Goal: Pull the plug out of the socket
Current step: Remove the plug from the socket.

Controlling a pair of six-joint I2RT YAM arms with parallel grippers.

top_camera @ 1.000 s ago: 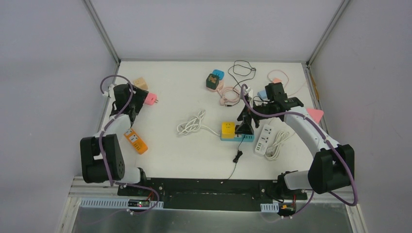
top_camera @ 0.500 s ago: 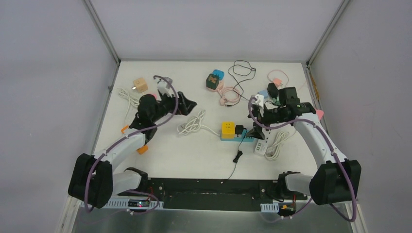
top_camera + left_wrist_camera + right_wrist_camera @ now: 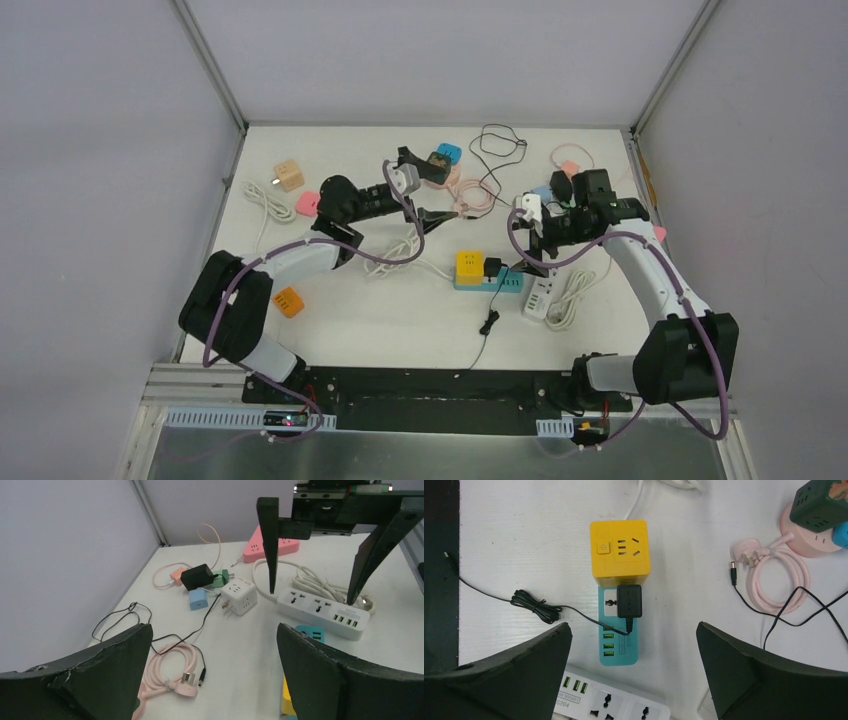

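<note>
Jaws gape empty on both arms: the right gripper [image 3: 632,626] hovers over the black plug [image 3: 629,601] seated in the teal power strip [image 3: 616,652], and the left gripper [image 3: 215,629] hangs alongside. Pinching the plug's sides squarely and pulling straight up looks best.

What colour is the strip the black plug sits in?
The strip is teal; right wrist view shows it best.
</note>
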